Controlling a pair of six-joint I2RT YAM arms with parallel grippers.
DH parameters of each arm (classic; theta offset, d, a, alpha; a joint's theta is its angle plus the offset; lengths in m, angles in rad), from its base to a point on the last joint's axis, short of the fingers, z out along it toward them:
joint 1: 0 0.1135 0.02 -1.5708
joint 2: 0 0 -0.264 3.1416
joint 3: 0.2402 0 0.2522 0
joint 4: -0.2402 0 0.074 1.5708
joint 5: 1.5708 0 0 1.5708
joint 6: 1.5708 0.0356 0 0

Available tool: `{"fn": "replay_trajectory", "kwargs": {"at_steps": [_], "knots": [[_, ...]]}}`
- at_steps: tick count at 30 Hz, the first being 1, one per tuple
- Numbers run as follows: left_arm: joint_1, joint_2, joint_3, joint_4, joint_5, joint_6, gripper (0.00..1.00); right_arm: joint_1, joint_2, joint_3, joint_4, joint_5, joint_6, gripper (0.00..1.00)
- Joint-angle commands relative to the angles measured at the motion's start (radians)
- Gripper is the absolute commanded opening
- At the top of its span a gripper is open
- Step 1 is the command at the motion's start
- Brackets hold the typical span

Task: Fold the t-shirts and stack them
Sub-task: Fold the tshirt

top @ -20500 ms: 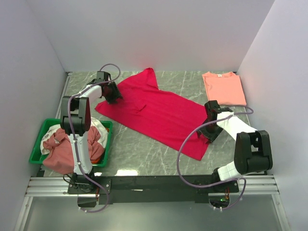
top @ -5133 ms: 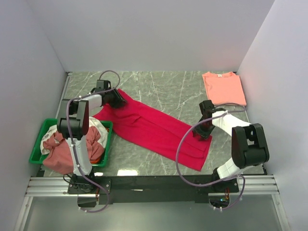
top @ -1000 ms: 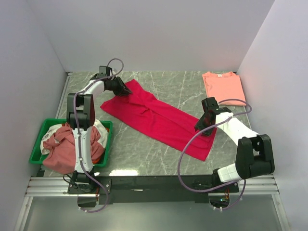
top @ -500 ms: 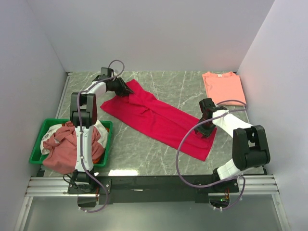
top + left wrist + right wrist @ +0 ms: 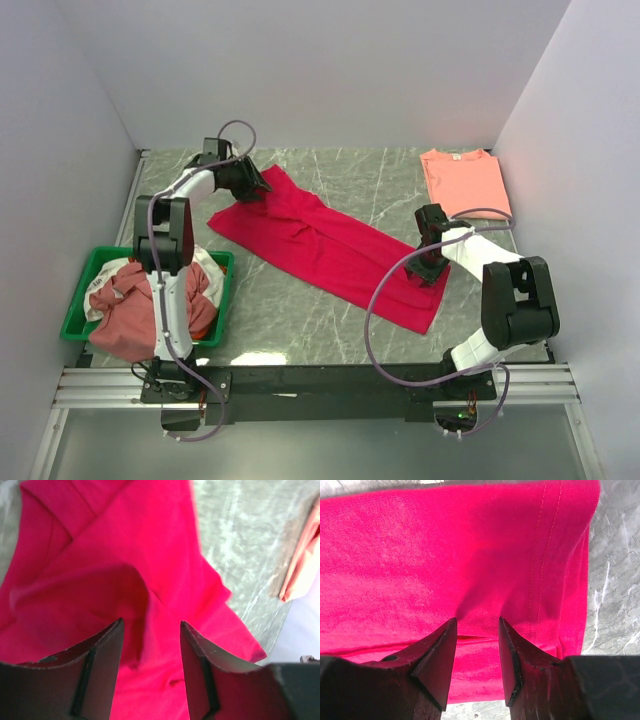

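A crimson-red t-shirt [image 5: 330, 245] lies folded into a long band, running diagonally from the back left to the front right of the marble table. My left gripper [image 5: 258, 186] hovers over its back-left end, open, with the red cloth [image 5: 150, 570] loose beneath the jaws [image 5: 151, 624]. My right gripper [image 5: 428, 270] sits over the shirt's front-right hem [image 5: 540, 555], also open [image 5: 477, 621], with cloth lying flat under the fingertips. A salmon-pink t-shirt [image 5: 465, 183] lies folded at the back right. More t-shirts [image 5: 130, 310] are heaped in the tray.
A green plastic tray [image 5: 78, 300] stands at the front left beside the left arm's base. White walls close in the table on the left, back and right. The salmon-pink shirt [image 5: 302, 565] shows at the right edge of the left wrist view.
My left gripper's jaws have spread and let go of the red shirt's back-left end. The right gripper has shifted slightly nearer over the hem, jaws partly closed.
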Motion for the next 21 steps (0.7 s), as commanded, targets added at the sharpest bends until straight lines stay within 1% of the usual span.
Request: {"fn": "replay_trajectory", "kwargs": {"at_steps": [1, 7, 11, 14, 21], "knots": [[-0.001, -0.153, -0.076, 0.054, -0.032, 0.065, 0.55, -0.006, 0.004, 0.026, 0.02, 0.021, -0.001, 0.46], [-0.001, -0.247, -0.219, 0.128, -0.012, 0.059, 0.55, -0.006, -0.004, 0.012, 0.023, 0.021, -0.002, 0.46], [-0.003, -0.251, -0.256, 0.082, -0.02, 0.077, 0.53, -0.006, -0.01, 0.007, 0.026, 0.02, -0.001, 0.46], [-0.006, -0.271, -0.308, 0.094, -0.034, 0.085, 0.52, -0.006, -0.012, 0.006, 0.026, 0.02, 0.003, 0.46], [-0.035, -0.241, -0.296, 0.073, -0.052, 0.106, 0.5, -0.006, -0.016, 0.004, 0.028, 0.015, 0.004, 0.46]]}}
